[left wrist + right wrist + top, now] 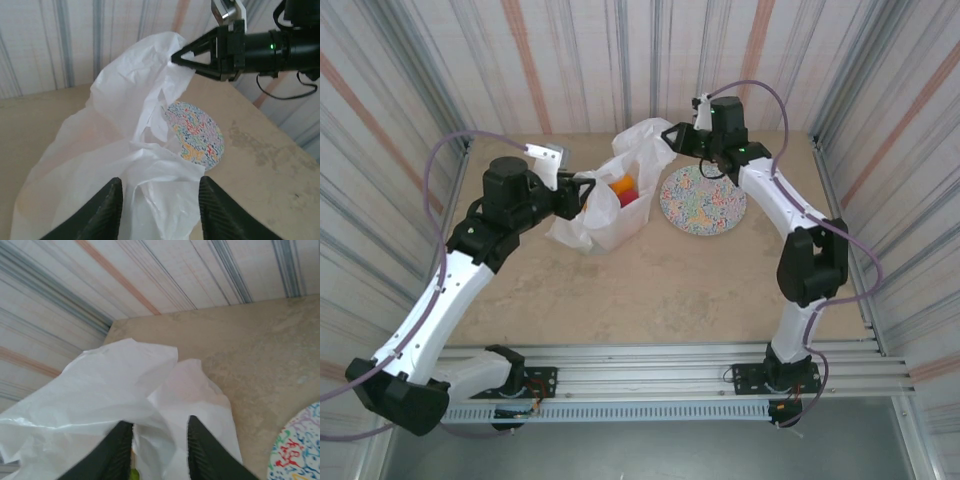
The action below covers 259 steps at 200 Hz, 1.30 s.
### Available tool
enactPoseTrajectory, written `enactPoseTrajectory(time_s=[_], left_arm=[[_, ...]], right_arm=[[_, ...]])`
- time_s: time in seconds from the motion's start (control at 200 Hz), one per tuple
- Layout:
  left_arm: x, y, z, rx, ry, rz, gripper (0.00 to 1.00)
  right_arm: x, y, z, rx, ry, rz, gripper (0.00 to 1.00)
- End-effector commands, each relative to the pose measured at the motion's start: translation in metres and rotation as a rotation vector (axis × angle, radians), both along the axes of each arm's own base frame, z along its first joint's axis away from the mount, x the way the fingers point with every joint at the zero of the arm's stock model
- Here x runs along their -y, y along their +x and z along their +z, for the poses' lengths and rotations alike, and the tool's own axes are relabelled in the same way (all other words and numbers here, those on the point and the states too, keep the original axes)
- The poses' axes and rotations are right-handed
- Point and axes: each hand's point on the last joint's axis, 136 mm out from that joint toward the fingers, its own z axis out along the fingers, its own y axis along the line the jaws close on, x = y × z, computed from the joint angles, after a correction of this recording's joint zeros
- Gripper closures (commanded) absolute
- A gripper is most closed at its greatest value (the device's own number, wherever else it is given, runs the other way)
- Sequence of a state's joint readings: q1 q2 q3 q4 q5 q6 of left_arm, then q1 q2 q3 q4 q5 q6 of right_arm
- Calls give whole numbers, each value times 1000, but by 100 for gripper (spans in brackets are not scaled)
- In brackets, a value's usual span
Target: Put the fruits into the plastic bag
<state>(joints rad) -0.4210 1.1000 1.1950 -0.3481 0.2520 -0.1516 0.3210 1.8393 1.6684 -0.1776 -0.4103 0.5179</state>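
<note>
Left gripper (pixel 160 189): jaws parted, loose film between them, nothing gripped. Right gripper (pixel 160 422): jaws parted too, at raised edge of large crinkly white translucent plastic bag (pixel 603 218), which sits between your two grippers. Step, by my judgement: fruits bagged, round speckled multicoloured plate (pixel 703 215) bare, so you're letting go of bag mouth. Next: back both arms off without snagging film. Top view gives you round orange fruit (pixel 623 184) and red fruit (pixel 631 198) inside mouth. From left wrist view, film hides them.
</note>
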Motion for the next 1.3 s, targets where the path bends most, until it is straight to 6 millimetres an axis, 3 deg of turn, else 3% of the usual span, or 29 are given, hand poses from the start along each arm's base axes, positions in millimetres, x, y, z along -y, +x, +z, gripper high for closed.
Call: enactPoseTrajectory(time_s=[0.0,0.145,0.276,0.476,0.601,0.732,0.852,1.082,1.293], left_arm=[[9,-27,11,16,-36,-115,42],[8,-45,18,37,-50,-155,21],[-6,-49,26,74,-42,-107,10],[-36,-45,39,124,-83,28,3],[-64,-30,29,107,-131,195,2],[-105,-16,6,96,-144,435,2],[-133,-8,-12,150,-155,606,1],[-177,14,-75,133,-63,849,1],[-203,31,-135,44,66,924,1]], right_arm=[[18,-25,57,140,-21,1,60],[35,-46,78,197,-54,-23,50],[54,-63,91,246,-97,-66,39],[92,-83,91,287,-226,-167,25],[124,-91,78,278,-311,-256,20],[161,-101,57,254,-414,-376,11],[196,-109,25,191,-493,-507,0],[238,-123,-29,96,-577,-666,1],[262,-134,-67,86,-617,-752,1]])
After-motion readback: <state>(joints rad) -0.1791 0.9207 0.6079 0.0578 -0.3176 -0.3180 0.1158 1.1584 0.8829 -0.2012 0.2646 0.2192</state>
